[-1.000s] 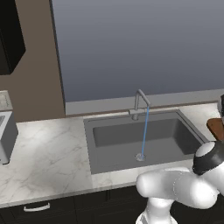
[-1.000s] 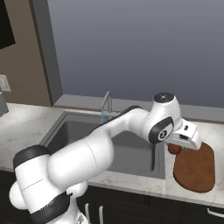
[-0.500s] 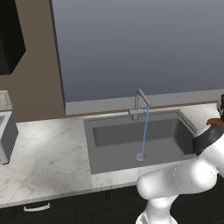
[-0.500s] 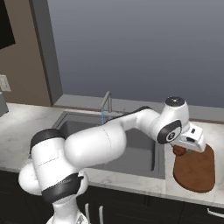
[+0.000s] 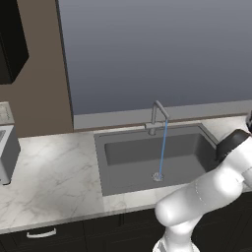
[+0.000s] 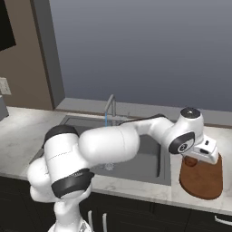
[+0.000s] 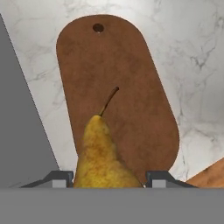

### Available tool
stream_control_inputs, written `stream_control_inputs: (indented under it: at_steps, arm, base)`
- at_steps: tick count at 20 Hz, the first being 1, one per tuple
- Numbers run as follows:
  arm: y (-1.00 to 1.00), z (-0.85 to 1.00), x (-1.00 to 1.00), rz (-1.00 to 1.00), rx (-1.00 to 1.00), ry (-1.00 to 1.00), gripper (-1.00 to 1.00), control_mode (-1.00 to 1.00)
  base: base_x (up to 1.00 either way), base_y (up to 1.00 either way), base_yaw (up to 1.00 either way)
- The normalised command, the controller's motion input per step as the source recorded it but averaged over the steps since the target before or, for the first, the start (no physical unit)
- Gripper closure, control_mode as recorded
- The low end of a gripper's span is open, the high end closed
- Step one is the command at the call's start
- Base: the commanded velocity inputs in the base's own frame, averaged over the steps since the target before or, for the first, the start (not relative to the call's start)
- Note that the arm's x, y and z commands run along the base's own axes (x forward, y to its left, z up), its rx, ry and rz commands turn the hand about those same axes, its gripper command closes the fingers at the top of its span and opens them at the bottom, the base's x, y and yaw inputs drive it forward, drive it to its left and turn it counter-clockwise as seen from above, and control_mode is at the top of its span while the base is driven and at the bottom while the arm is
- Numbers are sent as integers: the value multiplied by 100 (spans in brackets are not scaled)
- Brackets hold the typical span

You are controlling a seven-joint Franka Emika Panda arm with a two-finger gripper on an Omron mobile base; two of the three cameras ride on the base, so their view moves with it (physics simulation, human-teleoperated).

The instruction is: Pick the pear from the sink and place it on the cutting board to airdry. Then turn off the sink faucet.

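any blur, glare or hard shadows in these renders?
Hand view: sharp, the yellow-brown stemmed pear casts no clear shadow on the reddish-brown wooden cutting board. Left base view: flat even light, thin blue water stream crisp. Right base view: soft highlights on the arm, no glare.

- The white arm reaches from the lower left of the frame across to the right.
- Its hand hangs over the far end of the cutting board at right of centre.
- A small brownish thing, likely the pear, shows just under the hand; the grip itself is too small to make out.
- The sink lies mid-frame in the marble tabletop, mostly behind the arm.
- The sink faucet stands at its far rim, a thin blue stream falling from the spout.
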Motion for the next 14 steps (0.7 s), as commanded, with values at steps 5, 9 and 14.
stream_control_inputs:
  at_steps: [5, 9, 14]
  arm:
    - [-16, -21, 0, 1, 2, 0, 100, -100]
    - [-6, -27, 3, 1, 1, 0, 100, -100]
    - [-1, -27, 8, 1, 1, 2, 100, -100]
  base:
    - [0, 0, 0]
    - [0, 0, 0]
    - [0, 0, 0]
